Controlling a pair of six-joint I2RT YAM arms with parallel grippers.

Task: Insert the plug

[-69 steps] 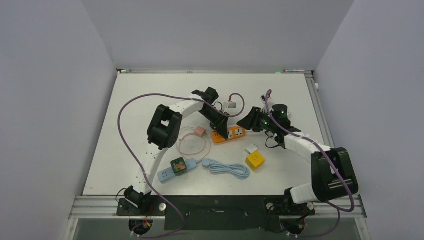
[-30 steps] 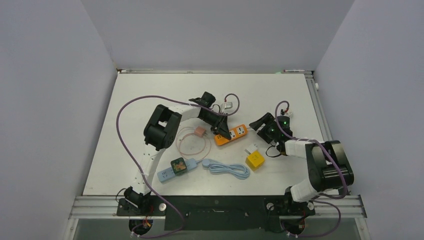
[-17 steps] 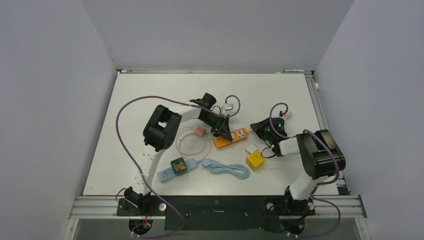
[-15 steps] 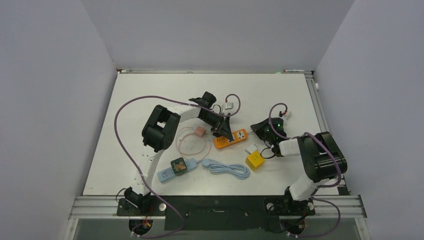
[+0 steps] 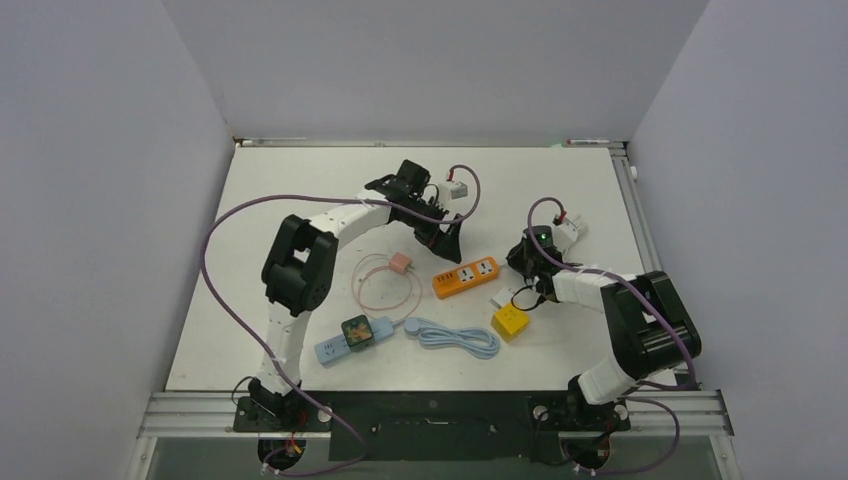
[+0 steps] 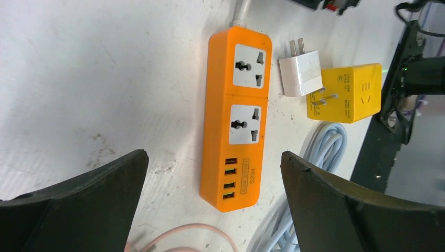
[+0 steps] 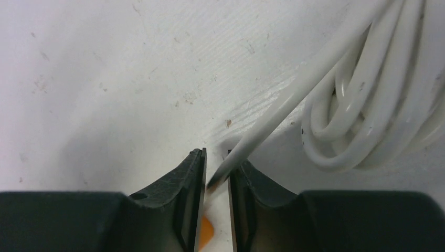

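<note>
Left wrist shows left jaws spread over the orange strip (image 6: 234, 121); right jaws pinch its white cord (image 7: 273, 113), probably anchoring it

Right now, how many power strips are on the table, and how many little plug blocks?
Power strips: 2 (orange power strip, blue power strip)
Little plug blocks: 4 (white plug, yellow cube, green cube sitting on the blue one, pink block)
Total: 6
</note>
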